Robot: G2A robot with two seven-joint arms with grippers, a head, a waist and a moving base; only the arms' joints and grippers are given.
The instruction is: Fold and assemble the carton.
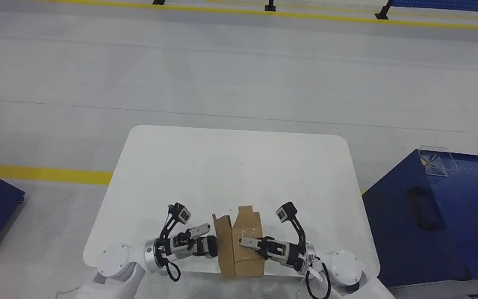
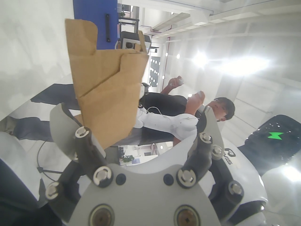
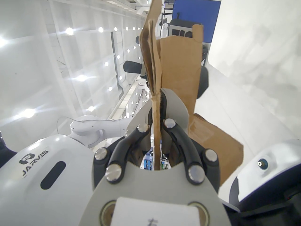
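Note:
A brown cardboard carton (image 1: pixel 245 220), partly folded with flaps sticking up, is held up in the air by my right gripper, above the front edge of the white table (image 1: pixel 224 164). My right gripper (image 1: pixel 248 242) is at its right side, shut on a double-layered upright panel of the carton (image 3: pixel 181 66); the fingertips of the right gripper (image 3: pixel 156 103) pinch the panel's edge. My left gripper (image 1: pixel 208 245) is at the carton's left side. In the left wrist view the left gripper (image 2: pixel 137 128) is open wide, and a wall of the carton (image 2: pixel 108 83) lies between the fingers, close against one finger (image 2: pixel 62 123).
A dark blue cabinet (image 1: pixel 418 217) stands just right of the table. The table's far half is bare white surface. The carton and both grippers are above the table, close to its near edge.

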